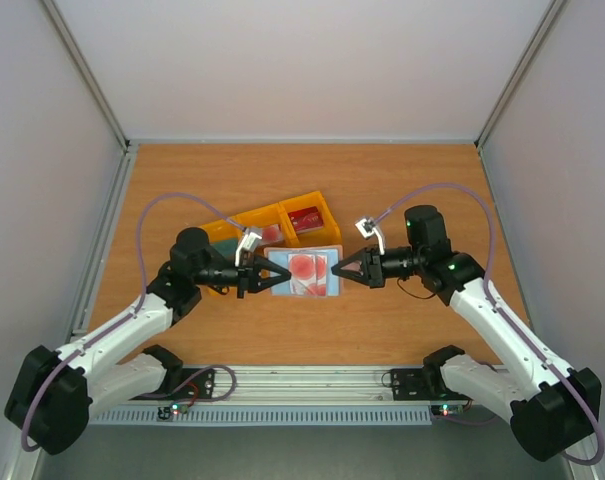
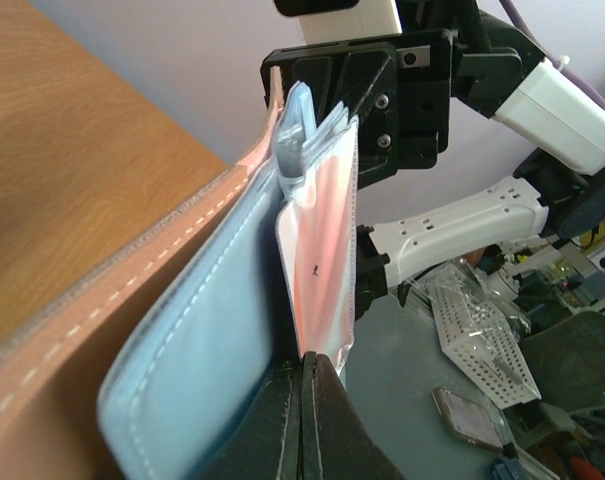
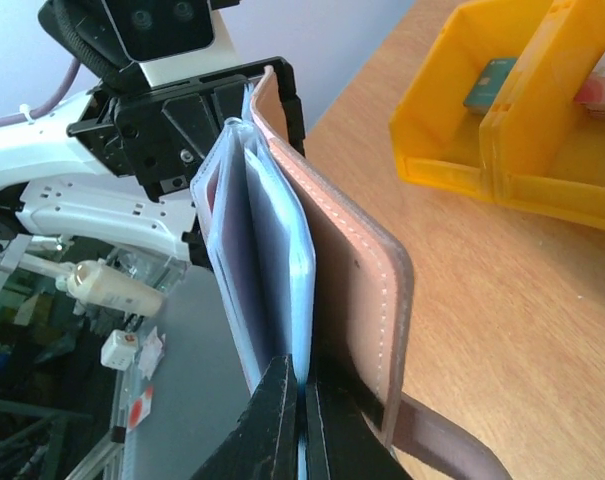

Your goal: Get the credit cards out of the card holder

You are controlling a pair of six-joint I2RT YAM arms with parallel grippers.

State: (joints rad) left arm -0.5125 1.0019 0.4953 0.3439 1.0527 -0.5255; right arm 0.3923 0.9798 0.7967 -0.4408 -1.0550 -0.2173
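**A:** Starting nearest the arm bases, what are the fingers doing?

**B:** Both pairs are pressed together. The left gripper (image 2: pixel 303 378) pinches the edge of a card in the middle of the card holder (image 3: pixel 347 240) and the right gripper (image 3: pixel 300 388) pinches one end of the holder. The bifold is open, pale blue-grey inside facing up, over the table (image 1: pixel 182 180) just in front of the yellow tray (image 1: pixel 250 215).

**A:** Is anything inside it?

**B:** A whitish-pink card (image 2: pixel 322 250) with red blotches. It seems to sit in a see-through pocket. I can't tell whether a second card lies under it.

**A:** How do you think the holder will handle?

**B:** I'd say light, thin and floppy. The stitched taupe cover bends along the fold, so it will probably sag if either gripper lets go. The card looks stiff but very thin and slick, so a shallow pinch could slide off.

**A:** Where would you take hold?

**B:** On whatever card edge stands proud of the pocket mouth, pulling along the pocket. The other gripper should clamp the cover only, because pinching the pocket would trap the card.

**A:** And beyond the holder?

**B:** In the tray there's a teal card (image 3: pixel 492 85) at one end and a dark red card (image 1: pixel 304 219) at the other. Something pale pink lies in the middle compartment.
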